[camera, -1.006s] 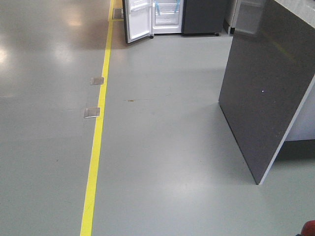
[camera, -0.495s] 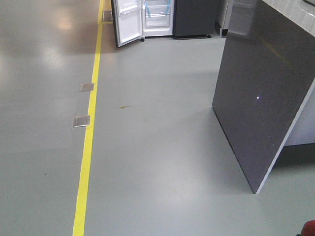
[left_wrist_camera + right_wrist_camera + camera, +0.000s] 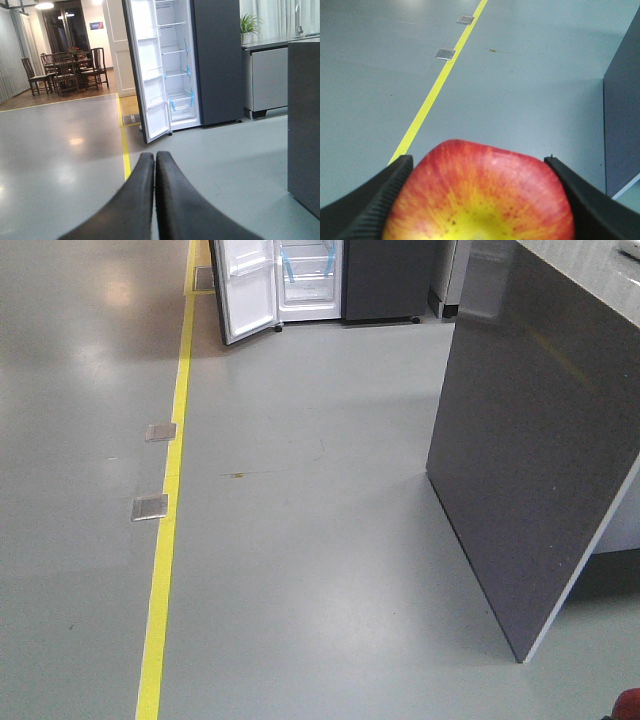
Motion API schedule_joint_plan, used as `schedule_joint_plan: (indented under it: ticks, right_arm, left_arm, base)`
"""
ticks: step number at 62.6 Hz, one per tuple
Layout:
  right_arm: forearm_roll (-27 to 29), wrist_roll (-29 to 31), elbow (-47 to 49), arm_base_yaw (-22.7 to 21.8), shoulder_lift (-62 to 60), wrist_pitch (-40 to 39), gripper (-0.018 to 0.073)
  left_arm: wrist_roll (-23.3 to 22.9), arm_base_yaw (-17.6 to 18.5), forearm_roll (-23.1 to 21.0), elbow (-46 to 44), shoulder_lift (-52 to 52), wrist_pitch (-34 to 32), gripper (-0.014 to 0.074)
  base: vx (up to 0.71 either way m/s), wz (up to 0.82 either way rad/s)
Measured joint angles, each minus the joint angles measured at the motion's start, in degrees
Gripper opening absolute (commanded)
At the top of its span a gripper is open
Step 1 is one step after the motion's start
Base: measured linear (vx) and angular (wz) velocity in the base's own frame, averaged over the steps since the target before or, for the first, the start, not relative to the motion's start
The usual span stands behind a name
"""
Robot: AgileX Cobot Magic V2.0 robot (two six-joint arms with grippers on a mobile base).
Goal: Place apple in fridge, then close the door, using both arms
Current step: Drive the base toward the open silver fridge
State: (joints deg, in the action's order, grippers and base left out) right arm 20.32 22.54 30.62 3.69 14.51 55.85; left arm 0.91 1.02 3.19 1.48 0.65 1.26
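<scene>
1. The right end effector (image 3: 478,172) is clenched on the small round apple (image 3: 480,200), red with a yellow patch. Its ribbed black fingers (image 3: 375,200) press on both flanks of the fruit.
2. The left end effector (image 3: 154,157) is empty, its two smooth black fingers pressed together.
3. The tall dark grey side-by-side fridge (image 3: 380,280) stands well apart across the grey floor, at about 12 o'clock in the front view. Its narrow door (image 3: 245,290) is swung open toward 11 o'clock. The white interior shows glass shelves with blue tape.
4. The step in hand looks like the drive up to the fridge with the apple carried along. For this, keep the right arm quiet and the squeeze constant, so the round fruit cannot roll out.
5. Steer between the yellow floor line (image 3: 165,530) at 9 o'clock and the dark grey counter panel (image 3: 530,440) at 3 o'clock. Give the panel's near corner plenty of room.
6. Aim at the open compartment, not the door's edge. Stop where the right arm can reach a shelf and the left arm can get behind the door's outer face.
7. Release the apple only once it rests on a shelf. Then push the door shut with the left arm.
</scene>
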Motion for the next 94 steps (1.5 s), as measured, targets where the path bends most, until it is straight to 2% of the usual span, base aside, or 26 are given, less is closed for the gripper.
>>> schedule_joint_plan:
  ticks: [94]
  right_arm:
    - [0.0, 0.0, 0.0, 0.0, 0.0, 0.03, 0.0356]
  left_arm:
    - [0.0, 0.0, 0.0, 0.0, 0.0, 0.0, -0.0006]
  base:
    - [0.25, 0.07]
